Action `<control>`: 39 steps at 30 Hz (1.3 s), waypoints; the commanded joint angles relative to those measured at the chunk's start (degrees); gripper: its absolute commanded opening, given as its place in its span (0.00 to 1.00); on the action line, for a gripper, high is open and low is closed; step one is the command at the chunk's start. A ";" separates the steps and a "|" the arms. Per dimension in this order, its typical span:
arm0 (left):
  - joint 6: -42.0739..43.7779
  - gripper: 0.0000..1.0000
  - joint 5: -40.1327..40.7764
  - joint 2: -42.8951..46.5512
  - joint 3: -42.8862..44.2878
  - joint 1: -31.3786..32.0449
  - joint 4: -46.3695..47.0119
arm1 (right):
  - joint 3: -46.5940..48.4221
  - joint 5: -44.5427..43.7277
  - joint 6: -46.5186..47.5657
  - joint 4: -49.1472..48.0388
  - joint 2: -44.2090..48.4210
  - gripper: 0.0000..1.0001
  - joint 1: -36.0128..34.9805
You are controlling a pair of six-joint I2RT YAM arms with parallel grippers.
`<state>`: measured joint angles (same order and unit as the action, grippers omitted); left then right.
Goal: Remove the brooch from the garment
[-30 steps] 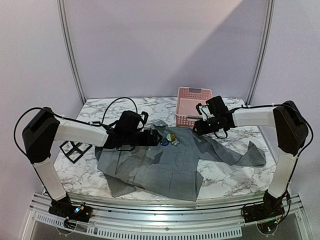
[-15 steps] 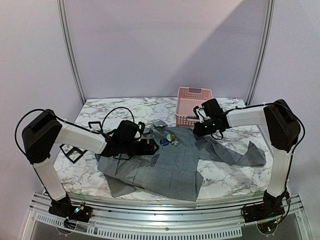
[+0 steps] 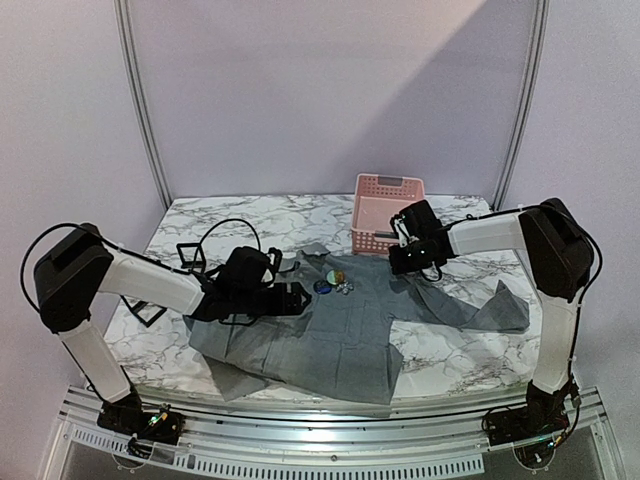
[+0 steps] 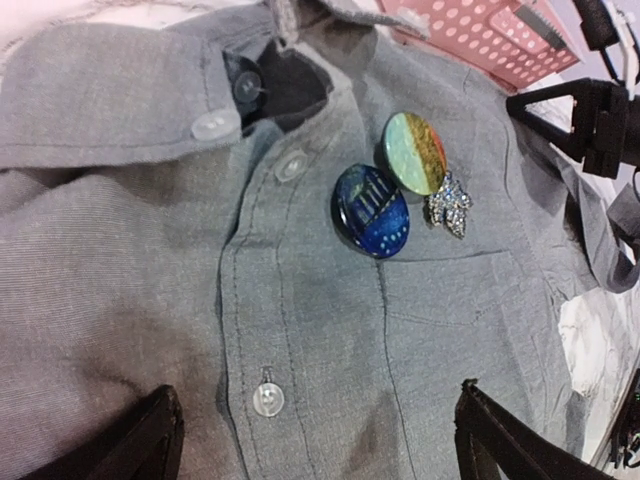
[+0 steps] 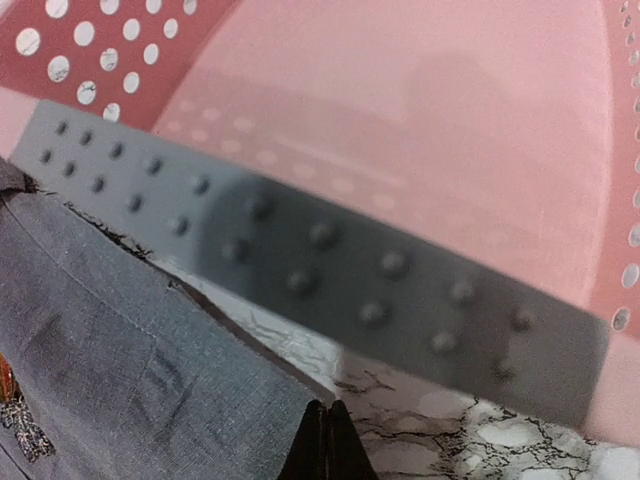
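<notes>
The grey garment (image 3: 330,335) lies spread on the marble table, buttoned front up (image 4: 120,200). On its chest, above a pocket, sits a small silver glittering brooch (image 4: 450,203) (image 3: 346,289), next to a blue round badge (image 4: 372,210) and a yellow-green round badge (image 4: 415,153). My left gripper (image 4: 318,400) (image 3: 302,297) hovers open low over the button placket, short of the brooch. My right gripper (image 5: 327,410) (image 3: 397,263) is shut, its tips at the garment's shoulder edge (image 5: 120,340); whether cloth is caught between them is unclear.
A pink perforated basket (image 3: 388,200) (image 5: 420,120) stands just behind the right gripper, very close to it. A black wire frame (image 3: 150,300) lies at the table's left, beside the left arm. One sleeve (image 3: 500,310) trails toward the right edge.
The right gripper's jaws have closed, and it has shifted slightly toward the shirt's shoulder. The left arm has sunk lower and drawn back a little over the shirt, still open.
</notes>
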<state>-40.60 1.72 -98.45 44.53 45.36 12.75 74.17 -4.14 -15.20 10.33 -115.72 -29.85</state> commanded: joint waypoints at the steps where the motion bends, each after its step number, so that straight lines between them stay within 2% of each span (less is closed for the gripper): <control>1: -1.01 0.95 1.61 0.29 -2.30 0.77 -7.74 | -0.92 -3.76 -2.25 -0.25 0.44 0.00 -0.37; 9: -1.08 0.95 2.78 1.07 -2.79 0.77 -9.23 | -2.05 -9.14 -4.87 0.96 0.63 0.00 0.14; 18: -1.17 0.95 3.13 1.23 -2.61 0.70 -9.72 | -2.72 -10.36 -6.80 1.00 1.53 0.00 1.16; 21: -0.84 0.95 2.70 1.47 -2.24 0.77 -9.76 | -2.67 -9.88 -6.86 1.01 1.88 0.00 1.16; 25: 1.02 0.95 1.80 2.93 -0.41 1.01 -10.36 | -3.34 -3.91 -4.94 -0.53 4.12 0.01 1.04; 31: 5.23 0.96 1.11 6.53 5.52 1.48 -15.47 | -6.22 1.79 -0.43 -4.06 12.06 0.35 -1.03; 39: 13.62 0.98 -0.33 8.56 18.38 0.95 -28.72 | -6.67 8.00 0.06 -4.09 17.47 0.52 -4.23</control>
<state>-33.26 2.26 -91.64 57.08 45.91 -6.52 68.27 -0.45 -16.14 6.96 -100.31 -32.05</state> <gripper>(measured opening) 0.977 0.500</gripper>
